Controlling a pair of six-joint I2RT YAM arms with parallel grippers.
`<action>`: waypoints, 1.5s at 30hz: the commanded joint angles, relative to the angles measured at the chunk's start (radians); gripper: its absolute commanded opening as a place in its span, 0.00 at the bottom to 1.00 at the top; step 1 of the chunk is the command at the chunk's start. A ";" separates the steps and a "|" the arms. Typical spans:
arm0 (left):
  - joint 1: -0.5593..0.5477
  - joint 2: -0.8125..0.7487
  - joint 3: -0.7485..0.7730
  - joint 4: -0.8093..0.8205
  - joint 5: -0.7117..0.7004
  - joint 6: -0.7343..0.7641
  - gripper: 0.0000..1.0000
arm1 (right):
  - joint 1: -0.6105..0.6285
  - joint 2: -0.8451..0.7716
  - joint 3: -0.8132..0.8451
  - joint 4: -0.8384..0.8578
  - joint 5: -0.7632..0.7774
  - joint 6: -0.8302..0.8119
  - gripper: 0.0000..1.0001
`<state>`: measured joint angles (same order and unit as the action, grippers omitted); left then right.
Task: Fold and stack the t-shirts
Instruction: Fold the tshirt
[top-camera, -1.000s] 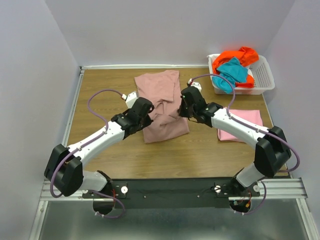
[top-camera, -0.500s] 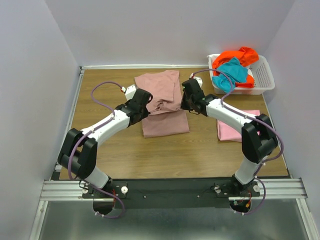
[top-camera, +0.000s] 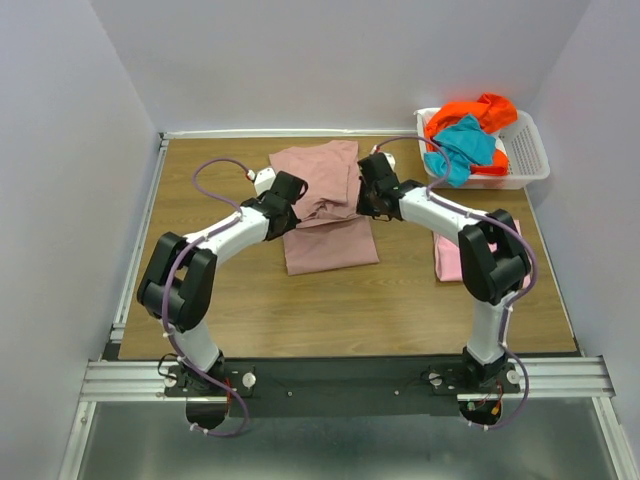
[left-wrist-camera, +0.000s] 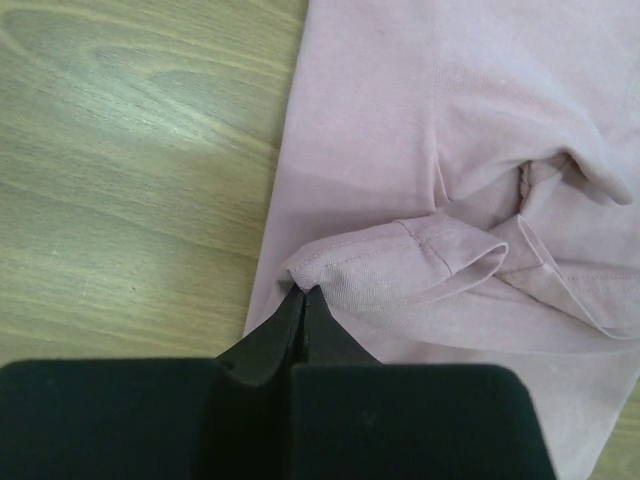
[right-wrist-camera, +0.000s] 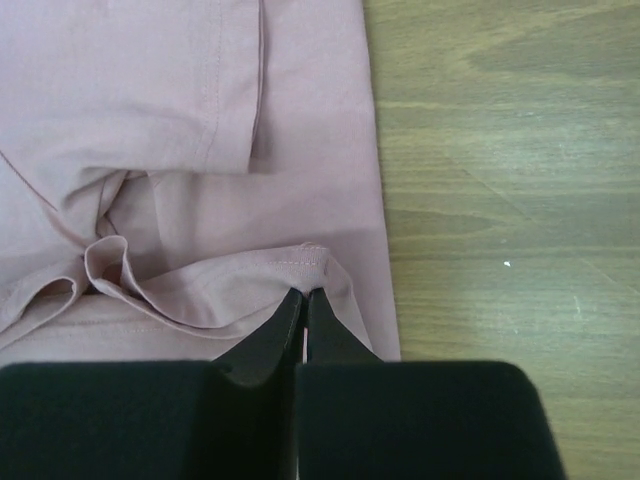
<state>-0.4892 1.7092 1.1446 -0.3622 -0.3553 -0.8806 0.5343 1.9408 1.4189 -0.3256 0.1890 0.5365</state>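
A dusty rose-mauve t-shirt (top-camera: 325, 215) lies in the middle of the wooden table (top-camera: 220, 290), its near part doubled back over itself. My left gripper (top-camera: 283, 195) is at its left edge, and the left wrist view shows the left gripper (left-wrist-camera: 303, 292) shut on a hemmed corner of the mauve t-shirt (left-wrist-camera: 450, 120). On the shirt's right edge sits my right gripper (top-camera: 372, 190). Seen from its wrist, the right gripper (right-wrist-camera: 304, 293) pinches the stitched hem of the mauve t-shirt (right-wrist-camera: 150, 100). A folded light pink t-shirt (top-camera: 447, 262) lies at the right, partly under the right arm.
A white slotted basket (top-camera: 530, 160) stands at the back right corner, holding an orange t-shirt (top-camera: 480, 108) and a teal t-shirt (top-camera: 462, 140). Grey walls close in the table on the left, back and right. Both arms reach far across the table.
Both grippers have moved away from the bases toward the back of the table, carrying the mauve shirt's hem over the rest of it. The arms now stretch out further.
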 joint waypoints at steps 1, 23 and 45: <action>0.011 0.030 0.043 -0.046 -0.068 -0.038 0.00 | -0.013 0.047 0.061 0.008 0.000 -0.017 0.07; 0.024 -0.226 -0.173 0.008 0.074 0.017 0.98 | -0.028 -0.256 -0.257 0.033 -0.240 -0.027 1.00; -0.038 -0.191 -0.453 0.235 0.309 0.032 0.49 | -0.028 -0.249 -0.515 0.112 -0.263 0.099 0.58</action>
<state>-0.5251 1.4719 0.6918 -0.1501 -0.0776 -0.8623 0.5056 1.6512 0.9009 -0.2527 -0.0528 0.6186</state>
